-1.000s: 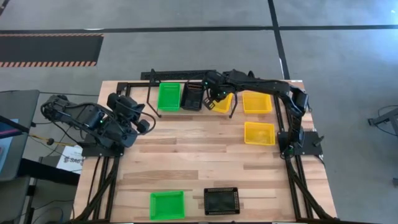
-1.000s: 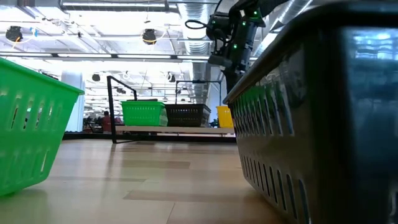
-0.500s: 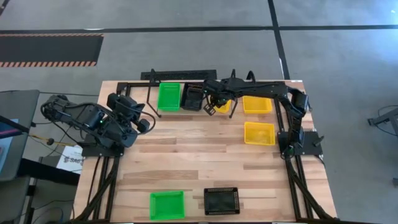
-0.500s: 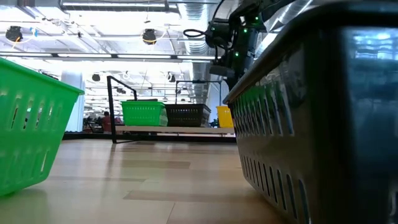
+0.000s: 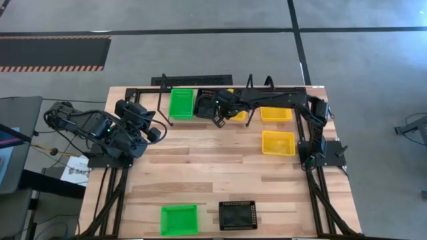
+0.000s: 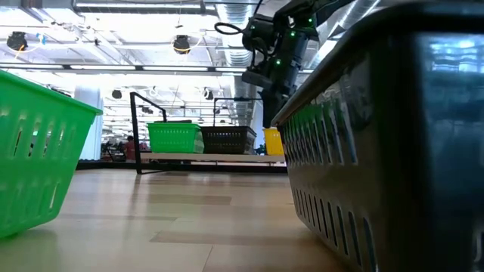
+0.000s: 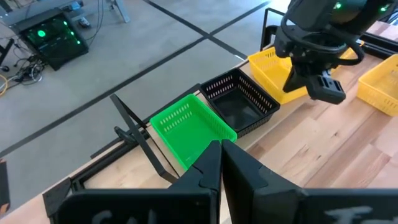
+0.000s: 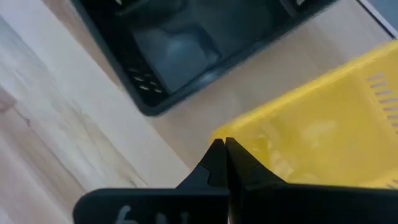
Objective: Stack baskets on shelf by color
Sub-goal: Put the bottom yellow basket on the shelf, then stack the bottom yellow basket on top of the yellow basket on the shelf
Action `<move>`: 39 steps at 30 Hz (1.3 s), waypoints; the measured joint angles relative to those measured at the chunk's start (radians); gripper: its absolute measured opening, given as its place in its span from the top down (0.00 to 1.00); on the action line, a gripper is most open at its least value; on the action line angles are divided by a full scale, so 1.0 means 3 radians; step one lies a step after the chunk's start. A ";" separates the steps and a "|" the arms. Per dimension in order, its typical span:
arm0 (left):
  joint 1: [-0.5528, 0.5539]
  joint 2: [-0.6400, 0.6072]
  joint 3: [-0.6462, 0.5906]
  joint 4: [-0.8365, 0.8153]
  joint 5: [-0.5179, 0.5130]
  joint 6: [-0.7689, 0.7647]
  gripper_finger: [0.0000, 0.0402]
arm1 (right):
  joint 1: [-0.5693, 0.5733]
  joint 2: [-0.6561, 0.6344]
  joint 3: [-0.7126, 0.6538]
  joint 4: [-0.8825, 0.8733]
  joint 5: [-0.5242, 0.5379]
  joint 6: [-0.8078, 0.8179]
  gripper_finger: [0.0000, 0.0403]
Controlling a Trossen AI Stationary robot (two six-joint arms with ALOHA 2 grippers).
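From above, the right gripper [image 5: 217,121] hangs pinched shut and empty at the shelf [image 5: 200,88] front, black basket [image 5: 205,104] just behind it, yellow basket [image 5: 235,113] beside. The left gripper [image 5: 155,133] waits closed, well clear. At table level, a big black basket [image 6: 393,151] blocks half the view. Right wrist: fingertips [image 8: 222,148] meet over the yellow rim.
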 joint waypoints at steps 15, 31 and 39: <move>0.0001 0.0000 0.0000 0.0000 0.0002 0.0000 1.00 | 0.0171 0.0000 0.0001 -0.0045 -0.0011 0.0000 1.00; 0.0001 0.0017 0.0001 0.0021 0.0294 -0.0086 1.00 | 0.0445 -0.0494 0.0792 -0.0812 0.0166 -0.0201 1.00; 0.0015 0.0183 0.0003 0.0607 0.0322 0.0310 1.00 | 0.0875 -0.1316 0.0870 -0.1792 0.0726 0.0383 1.00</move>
